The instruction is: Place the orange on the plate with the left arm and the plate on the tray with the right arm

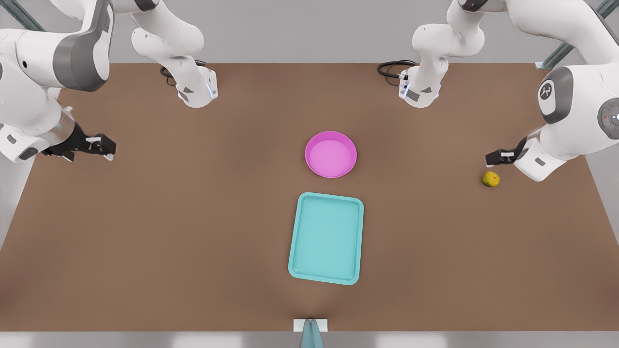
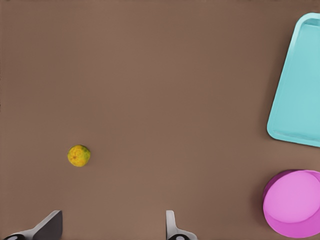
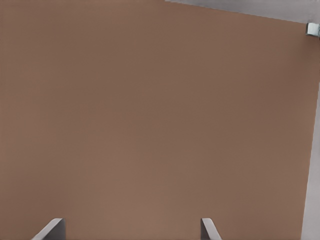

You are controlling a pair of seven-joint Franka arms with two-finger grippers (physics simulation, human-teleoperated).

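left tool (image 1: 492, 158) open, just by orange (image 1: 491, 179) | right tool (image 1: 107, 147) open over bare bench (image 1: 193, 232) | plate (image 1: 331, 154) beside tray (image 1: 326, 238)

lab testbench | bare brown table (image 1: 145, 241) | 4 mounted arms

Left gripper (image 1: 492, 158) at the front view's right, fingers (image 2: 50, 225) spread apart, held high over the desk (image 1: 193, 217) near its edge. Right gripper (image 1: 109, 147) at the front view's left, fingers (image 3: 52, 227) likewise apart, near the desk's opposite edge.
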